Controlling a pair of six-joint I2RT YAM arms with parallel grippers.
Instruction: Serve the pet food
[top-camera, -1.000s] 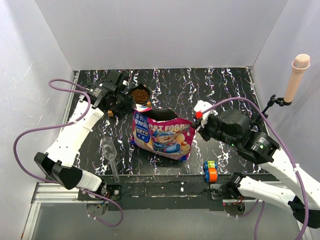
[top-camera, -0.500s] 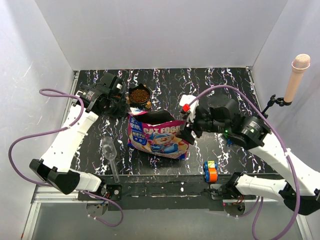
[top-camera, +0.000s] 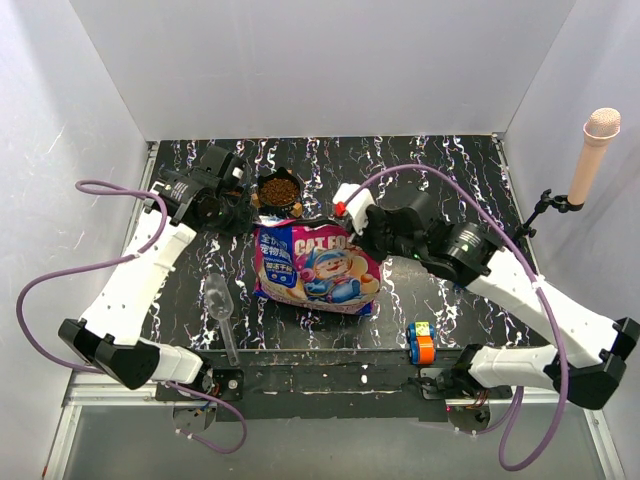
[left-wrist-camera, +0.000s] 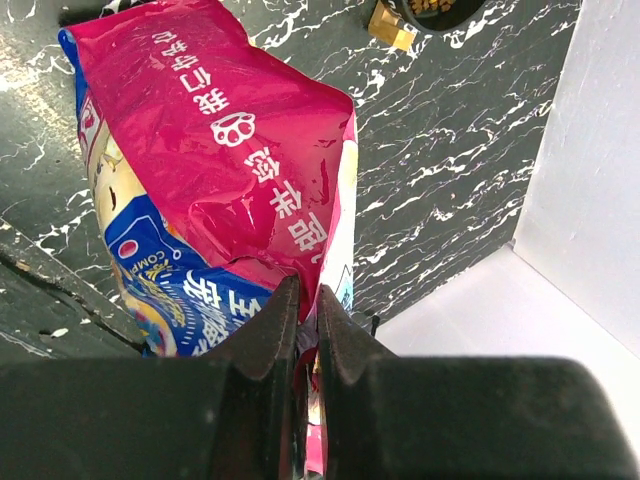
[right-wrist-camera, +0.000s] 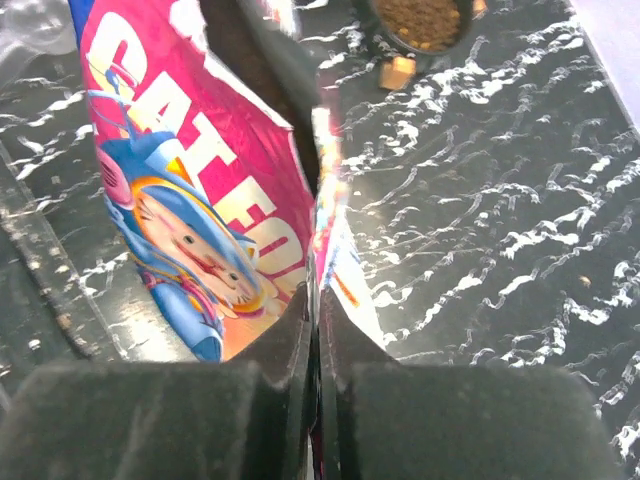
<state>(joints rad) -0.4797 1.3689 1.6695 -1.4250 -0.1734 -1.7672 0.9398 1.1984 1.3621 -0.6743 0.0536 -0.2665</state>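
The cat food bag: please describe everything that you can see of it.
The bag is glossy film, magenta and blue, printed with a cartoon figure, large "CAT FO" letters and Chinese text. Crinkled, it rests on the black marbled table, just nearer than the bowl of kibble. The left gripper and the right gripper each pinch its upper edge at opposite corners, jaws shut on the film. Its mouth looks open between them.
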